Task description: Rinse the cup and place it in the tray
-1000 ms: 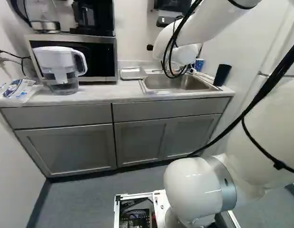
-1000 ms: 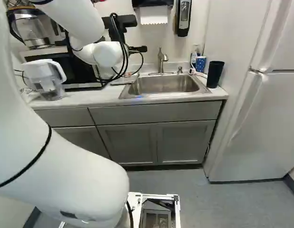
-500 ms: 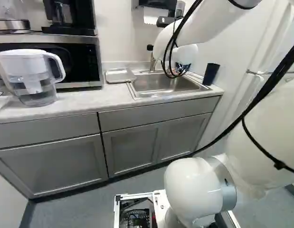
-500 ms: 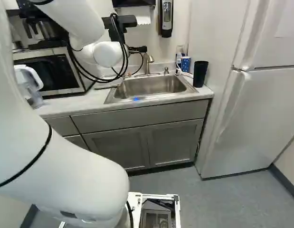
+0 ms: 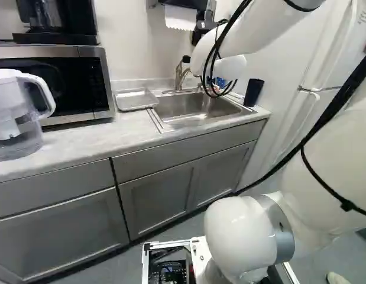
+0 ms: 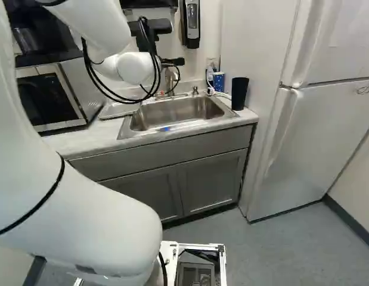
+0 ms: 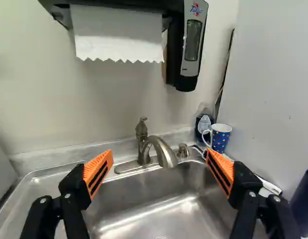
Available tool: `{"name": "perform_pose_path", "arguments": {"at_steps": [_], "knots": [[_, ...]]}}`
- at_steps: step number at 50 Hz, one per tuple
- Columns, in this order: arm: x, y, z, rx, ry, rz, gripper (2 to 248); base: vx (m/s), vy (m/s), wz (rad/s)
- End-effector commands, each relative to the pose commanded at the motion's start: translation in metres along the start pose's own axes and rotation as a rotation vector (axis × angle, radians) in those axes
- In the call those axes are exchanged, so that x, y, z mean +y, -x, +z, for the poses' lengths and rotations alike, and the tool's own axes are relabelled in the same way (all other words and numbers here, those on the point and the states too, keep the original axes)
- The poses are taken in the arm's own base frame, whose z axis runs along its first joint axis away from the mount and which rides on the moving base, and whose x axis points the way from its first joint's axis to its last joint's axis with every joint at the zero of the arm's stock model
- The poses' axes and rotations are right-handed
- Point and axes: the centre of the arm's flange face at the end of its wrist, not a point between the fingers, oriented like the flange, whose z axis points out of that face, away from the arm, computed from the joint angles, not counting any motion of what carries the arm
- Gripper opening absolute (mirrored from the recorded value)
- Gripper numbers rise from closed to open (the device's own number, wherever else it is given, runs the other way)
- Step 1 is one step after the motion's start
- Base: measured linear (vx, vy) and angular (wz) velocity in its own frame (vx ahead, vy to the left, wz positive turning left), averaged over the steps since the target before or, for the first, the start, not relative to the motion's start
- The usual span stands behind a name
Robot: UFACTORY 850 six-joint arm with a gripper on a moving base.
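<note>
Pale countertop is holding a rectangular steel sink, a blue dotted, white-handled cup standing by its far-right corner. Black, orange-padded gripper is hanging open, empty; pickup is presumably pending, calling for a rightward reach.

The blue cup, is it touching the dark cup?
Apart. The right base view shows a plain gap between the blue cup and the dark cup.
</note>
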Motion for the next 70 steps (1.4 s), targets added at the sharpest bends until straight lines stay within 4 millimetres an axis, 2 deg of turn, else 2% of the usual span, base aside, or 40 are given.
{"name": "perform_pose_path", "arguments": {"at_steps": [11,70], "knots": [[0.0,0.0,0.0,0.0,0.0,0.0,247,0.075,0.025,-0.149],[0.0,0.0,0.0,0.0,0.0,0.0,247,0.04,0.017,-0.008]]}}
